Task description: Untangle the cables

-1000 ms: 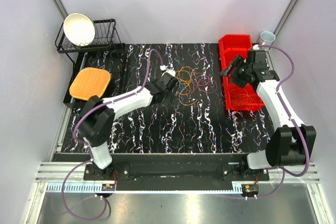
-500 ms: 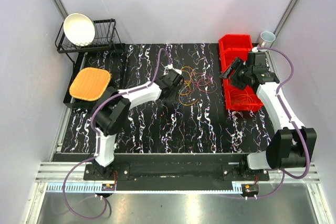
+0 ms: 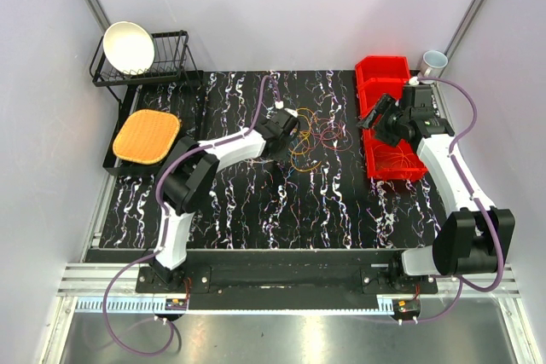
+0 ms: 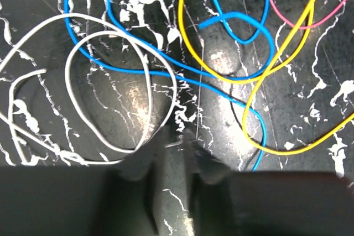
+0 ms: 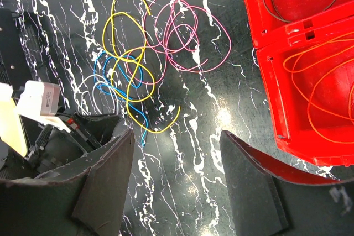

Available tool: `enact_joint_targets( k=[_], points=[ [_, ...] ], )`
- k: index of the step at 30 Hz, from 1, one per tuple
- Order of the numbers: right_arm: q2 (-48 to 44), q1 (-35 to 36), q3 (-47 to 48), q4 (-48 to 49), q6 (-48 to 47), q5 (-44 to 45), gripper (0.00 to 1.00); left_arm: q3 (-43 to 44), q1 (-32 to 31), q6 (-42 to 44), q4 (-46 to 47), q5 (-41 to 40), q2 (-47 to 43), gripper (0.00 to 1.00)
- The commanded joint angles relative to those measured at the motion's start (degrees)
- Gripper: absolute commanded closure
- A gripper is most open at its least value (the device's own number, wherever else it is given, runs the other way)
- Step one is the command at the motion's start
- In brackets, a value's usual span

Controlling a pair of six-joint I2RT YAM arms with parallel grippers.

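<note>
Left claw (image 4: 171, 150) has advanced among cables (image 5: 138, 73); blurred, closure indeterminate. Right claw (image 5: 177, 134) gapes over marbled counter (image 5: 66, 26), bin (image 5: 271, 92) rightward.

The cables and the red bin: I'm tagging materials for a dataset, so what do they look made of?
The cables look like thin plastic-insulated wire: smooth, solid-coloured, slightly glossy skins holding springy loops; any metal core isn't visible. The red bin looks like moulded hard plastic: uniform colour, shiny highlights, crisp edges.

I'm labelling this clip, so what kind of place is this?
Probably a robot test cell: plain grey walls around a marbled table, the left arm and right arm mounted at its edge, a red bin as prop.
</note>
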Motion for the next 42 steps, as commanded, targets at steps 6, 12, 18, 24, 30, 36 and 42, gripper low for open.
enact_joint_targets(
  k=[6,12,18,24,30,36,42],
  points=[
    [-2.34,0.11,-0.03,1.36,-1.4,-1.69,0.3,4.59,0.64,1.74,0.34,0.32,0.31,1.0],
    [-3.3,0.2,0.33,1.19,-1.66,-3.01,0.31,7.75,0.64,2.44,-4.14,0.32,-4.52,1.0],
    [-5.32,0.38,0.76,2.06,-2.28,-5.9,0.3,14.34,0.99,6.22,-13.71,3.22,-13.3,1.0],
    [-5.41,3.45,1.99,3.03,0.09,-9.77,0.3,21.38,1.08,9.56,-19.0,7.7,-23.5,1.0],
    [-5.68,6.88,2.0,6.01,5.18,-15.3,0.3,20.77,1.16,9.39,-17.07,9.63,-31.32,1.0],
    [-4.63,10.04,-1.87,15.59,11.07,-23.04,0.29,13.57,1.34,7.19,-13.29,11.39,-35.9,1.0],
    [-2.17,14.0,-3.89,24.99,13.89,-27.0,0.28,10.13,1.34,5.79,-11.97,13.4,-38.45,1.0]
  ],
)
